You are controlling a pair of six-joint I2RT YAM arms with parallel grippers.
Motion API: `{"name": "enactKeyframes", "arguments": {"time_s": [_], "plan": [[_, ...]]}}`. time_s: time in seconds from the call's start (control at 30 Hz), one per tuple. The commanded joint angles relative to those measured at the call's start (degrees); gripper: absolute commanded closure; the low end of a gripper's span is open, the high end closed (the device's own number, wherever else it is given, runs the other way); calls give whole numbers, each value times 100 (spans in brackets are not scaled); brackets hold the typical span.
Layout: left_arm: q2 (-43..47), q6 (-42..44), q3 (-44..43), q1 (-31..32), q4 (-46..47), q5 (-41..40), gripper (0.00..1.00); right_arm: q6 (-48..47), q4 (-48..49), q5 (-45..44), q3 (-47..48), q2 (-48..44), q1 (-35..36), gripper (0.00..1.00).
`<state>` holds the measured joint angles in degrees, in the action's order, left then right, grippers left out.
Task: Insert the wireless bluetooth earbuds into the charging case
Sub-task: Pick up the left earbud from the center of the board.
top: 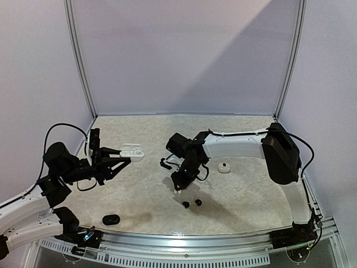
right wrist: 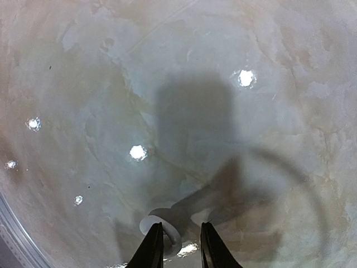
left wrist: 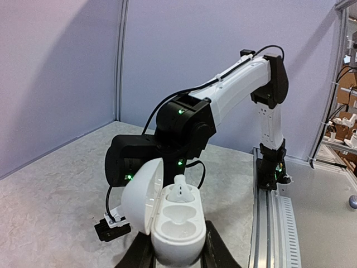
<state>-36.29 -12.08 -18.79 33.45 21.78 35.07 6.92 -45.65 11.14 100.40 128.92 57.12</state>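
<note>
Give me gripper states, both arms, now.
Left gripper: shut on the open white charging case.
Right gripper: jaws slightly apart at a white earbud; grip cannot be told.

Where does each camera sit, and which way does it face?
Top external: overhead, near side, facing down on the table; left arm, right arm show.
Left wrist: faces past its fingers, gripping the open charging case, toward the right arm.
Right wrist: faces straight down; its fingers, a white earbud.
Shared: charging case, top and left views.
</note>
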Motion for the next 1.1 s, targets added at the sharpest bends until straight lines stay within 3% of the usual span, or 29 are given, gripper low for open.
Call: {"name": "enactKeyframes", "arguments": {"time_s": [0.0,0.43,0.63,0.93,1.07], "plan": [[26,69,51,-93,-16,-44,100,94,-218,211,-251,-233,139,77],[34,91,53,-93,-34,-36,100,168,-73,291,-381,-386,159,99],[35,135,51,-93,-13,56,100,102,-214,-12,-201,-829,159,100],[30,618,59,-78,103,728,100,-343,-216,-904,576,-2413,188,100],[18,932,43,-54,125,1065,100,-1079,167,-1309,899,-2897,607,100]]}}
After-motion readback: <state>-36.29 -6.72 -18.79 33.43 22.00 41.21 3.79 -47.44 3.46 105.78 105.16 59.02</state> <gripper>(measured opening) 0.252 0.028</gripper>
